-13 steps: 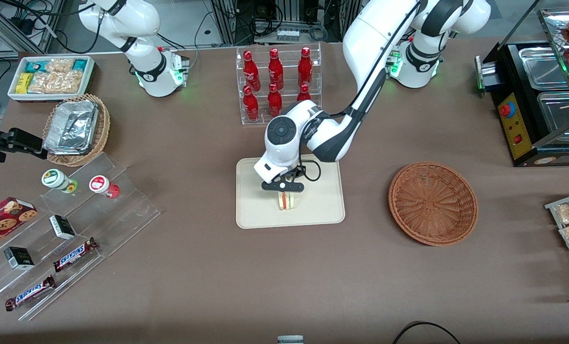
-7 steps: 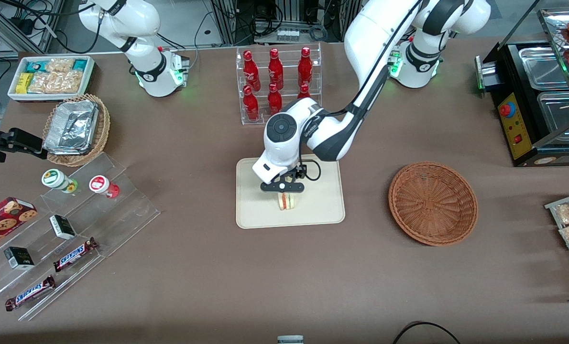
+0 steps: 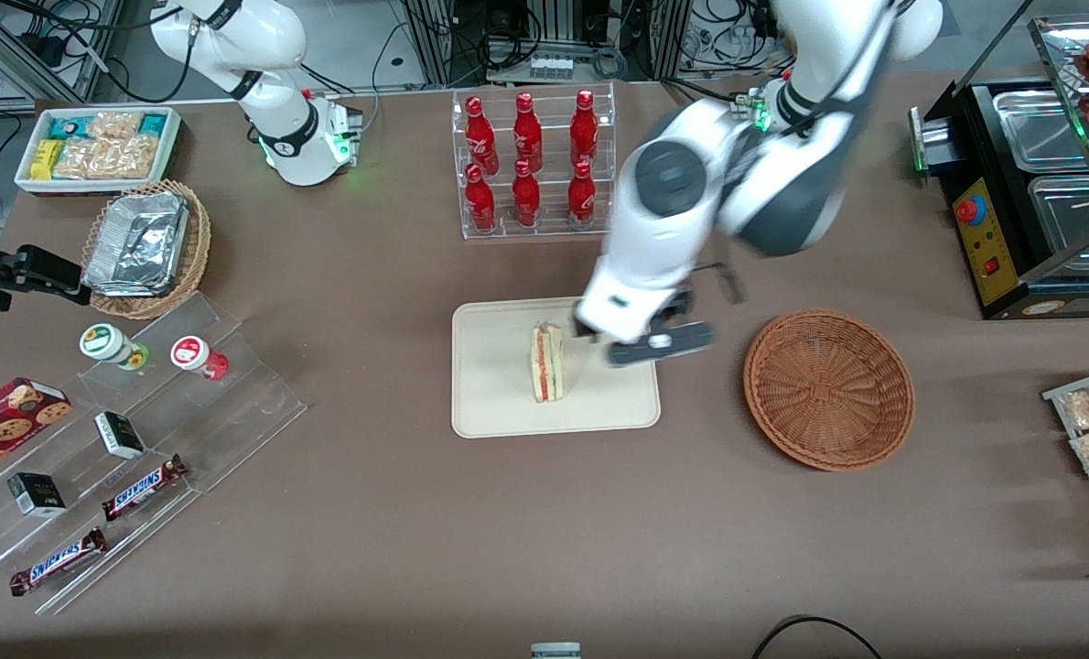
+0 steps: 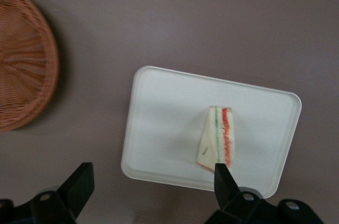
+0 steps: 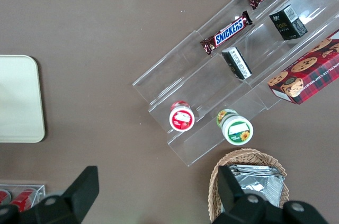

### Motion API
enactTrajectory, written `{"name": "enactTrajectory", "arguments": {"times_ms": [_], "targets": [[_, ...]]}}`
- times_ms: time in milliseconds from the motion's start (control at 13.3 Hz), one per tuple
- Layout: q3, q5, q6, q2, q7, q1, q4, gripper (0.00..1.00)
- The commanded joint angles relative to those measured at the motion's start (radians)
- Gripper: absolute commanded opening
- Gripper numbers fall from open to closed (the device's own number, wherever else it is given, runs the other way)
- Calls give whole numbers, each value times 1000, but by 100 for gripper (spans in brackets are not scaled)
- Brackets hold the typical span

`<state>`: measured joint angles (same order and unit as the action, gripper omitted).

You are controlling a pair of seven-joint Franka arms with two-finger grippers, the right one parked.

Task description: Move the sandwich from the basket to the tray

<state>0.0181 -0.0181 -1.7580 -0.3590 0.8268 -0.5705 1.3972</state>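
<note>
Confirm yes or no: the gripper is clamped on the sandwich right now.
No: the gripper hangs open above the tray's edge nearest the basket, apart from the sandwich standing free on the tray.

From the wrist camera we look straight down on the tray [image 4: 159,128], a pale rectangle with rounded corners and a low rim, lying on the brown table [image 4: 185,17]. The sandwich [image 4: 216,138] rests on the tray, near its middle, with its red and green filling stripes facing up at us. The gripper [image 4: 151,184] hangs above the table with its two dark fingers [image 4: 79,181] spread wide and nothing between them; one fingertip seems to overlap the tray's rim, though we cannot tell how high it is. Part of the basket [image 4: 24,65] shows, well apart from the tray, and looks empty.
</note>
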Motion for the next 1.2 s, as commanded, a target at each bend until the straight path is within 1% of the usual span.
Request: {"name": "enactTrajectory", "arguments": {"times_ms": [0,226,301,376,452,828,978,1129], "targets": [[9,0,121,115,-115,89,34,100],[8,12,224,204,-193,179,42,100],[8,35,245,218,-236,201,46,100],[8,73,283,227,-270,213,45,100],[8,92,301,242,-311,236,46,100],[9,86,316,336,-610,403,134,100],[9,79,328,347,-682,455,144,100],[-3,79,298,405,-739,483,222,100]]}}
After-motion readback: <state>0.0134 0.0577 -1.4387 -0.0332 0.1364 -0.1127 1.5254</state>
